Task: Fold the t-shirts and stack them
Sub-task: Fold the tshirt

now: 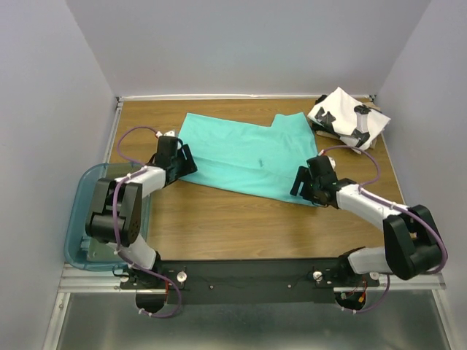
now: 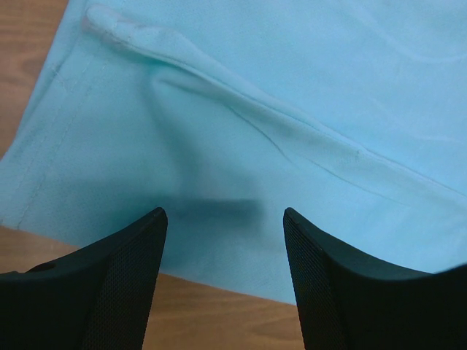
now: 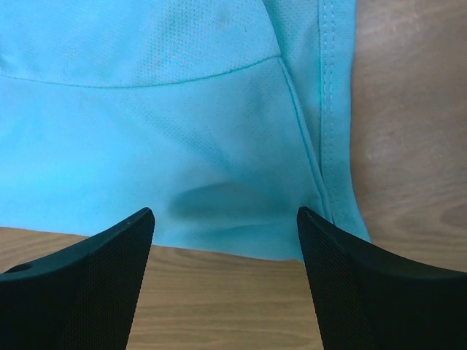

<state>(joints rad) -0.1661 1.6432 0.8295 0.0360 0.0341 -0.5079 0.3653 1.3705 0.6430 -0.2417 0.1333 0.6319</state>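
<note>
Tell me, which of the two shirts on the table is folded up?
The white cloth t-shirt with black blotches, bundled in the far right corner; the plain teal t-shirt lies spread out flat.

Table: wood-grain top, bare directly under and on the near side of the left gripper and the right gripper.
Bin: translucent teal plastic, behind and outboard of the left gripper, at the table's near-left corner, overhanging the left edge; contents unclear.
Black plate: along the near edge, well behind both grippers.
Rail: bare aluminium, just nearer than the plate.
Walls: plain pale panels, beyond and to either side of both grippers.
</note>
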